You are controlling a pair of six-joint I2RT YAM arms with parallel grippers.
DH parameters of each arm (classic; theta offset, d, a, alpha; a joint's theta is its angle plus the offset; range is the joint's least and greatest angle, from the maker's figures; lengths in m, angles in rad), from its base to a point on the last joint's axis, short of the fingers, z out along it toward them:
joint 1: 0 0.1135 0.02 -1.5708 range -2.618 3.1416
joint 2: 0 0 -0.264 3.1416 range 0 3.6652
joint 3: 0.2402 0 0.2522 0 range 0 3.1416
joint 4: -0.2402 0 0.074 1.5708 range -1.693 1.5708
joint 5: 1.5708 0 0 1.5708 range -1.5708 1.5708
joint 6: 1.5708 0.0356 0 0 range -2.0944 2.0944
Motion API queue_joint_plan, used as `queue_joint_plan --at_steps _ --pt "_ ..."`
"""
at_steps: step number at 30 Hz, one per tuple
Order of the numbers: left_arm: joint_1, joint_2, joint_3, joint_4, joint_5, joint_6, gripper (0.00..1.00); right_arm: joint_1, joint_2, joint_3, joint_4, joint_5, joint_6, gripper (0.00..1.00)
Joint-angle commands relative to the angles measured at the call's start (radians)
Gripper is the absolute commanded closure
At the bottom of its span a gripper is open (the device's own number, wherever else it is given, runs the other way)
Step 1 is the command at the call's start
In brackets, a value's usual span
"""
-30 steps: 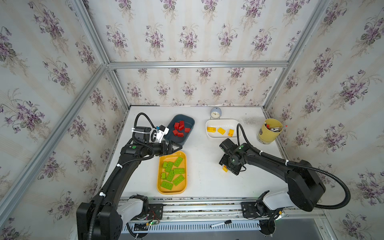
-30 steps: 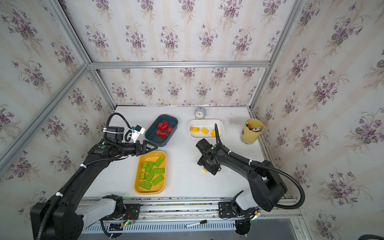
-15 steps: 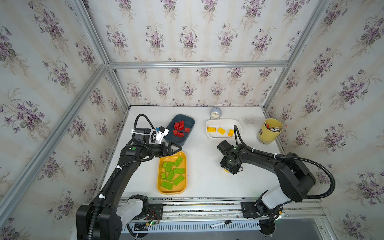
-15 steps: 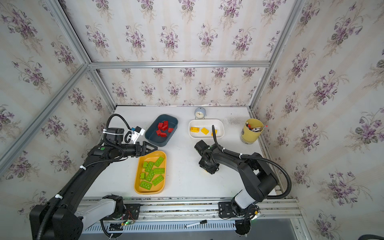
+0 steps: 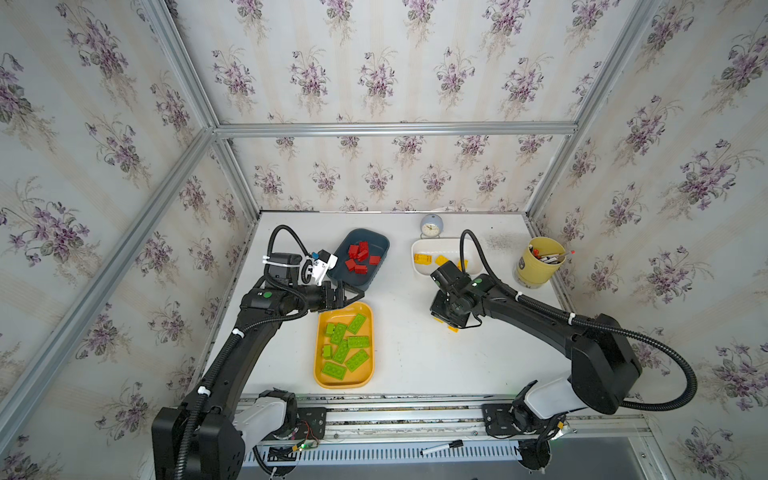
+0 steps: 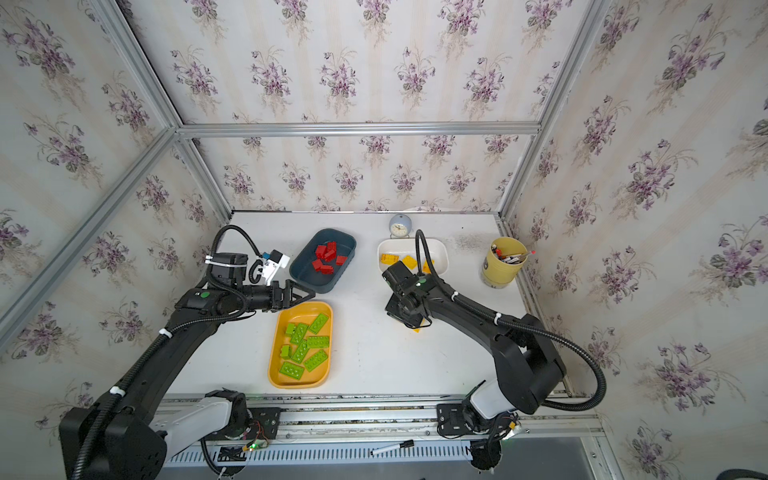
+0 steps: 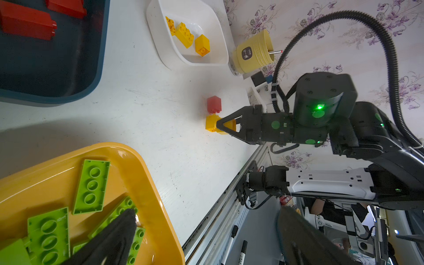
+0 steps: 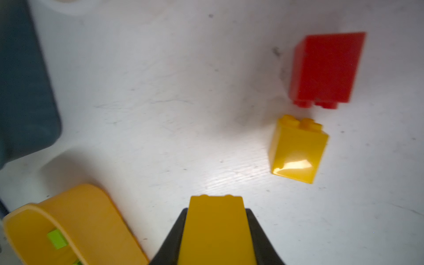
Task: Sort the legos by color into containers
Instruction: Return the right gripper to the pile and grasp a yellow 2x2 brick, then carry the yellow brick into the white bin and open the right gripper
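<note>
**Top views.** Your left gripper [image 5: 353,296] hangs with its jaws spread wide and nothing between them. It is over the gap between the dark blue tray [image 5: 345,276] and the yellow-orange tray [image 5: 368,376]. Red bricks [image 5: 359,257] lie in the blue tray, green bricks [image 5: 347,347] in the yellow-orange one, and yellow bricks [image 5: 424,258] in the white tray [image 5: 417,272]. Your right gripper [image 6: 412,326] points down at the table [image 6: 374,332] in front of the white tray. Its wrist hides the jaws here; only a sliver of yellow shows beneath.

**Left wrist.** The right gripper [image 7: 219,125] sits low over the table. Its fingers are closed on the held yellow brick [image 7: 230,125], seen through the finger frame. At the tips lies a loose yellow brick [image 7: 210,124], with a loose red brick [image 7: 214,104] just beside it.

**Right wrist.** Both jaws press the flanks of the held yellow brick [image 8: 215,234]. You cannot tell whether it clears the table. The loose yellow brick [image 8: 297,149] and loose red brick [image 8: 325,68] lie on their sides, studs facing, with a narrow gap between them. A corner of the yellow-orange tray [image 8: 75,213] is near.
</note>
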Motion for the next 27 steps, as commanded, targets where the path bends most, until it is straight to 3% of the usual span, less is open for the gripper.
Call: queue_joint_plan --at_steps 1,7,16,27 --pt "0.001 -0.002 0.017 0.002 0.005 0.004 0.01 0.006 0.039 0.096 0.020 -0.009 -0.085 0.78" --pt "0.001 -0.015 0.024 0.000 -0.002 -0.005 0.01 -0.079 0.154 0.281 -0.001 0.070 -0.205 0.78" --pt "0.001 -0.035 0.013 0.000 -0.011 -0.010 0.01 -0.300 0.347 0.434 0.049 0.062 -0.310 0.77" --pt "0.001 -0.010 0.024 0.001 -0.003 -0.009 0.01 -0.403 0.584 0.615 0.103 0.066 -0.382 0.70"
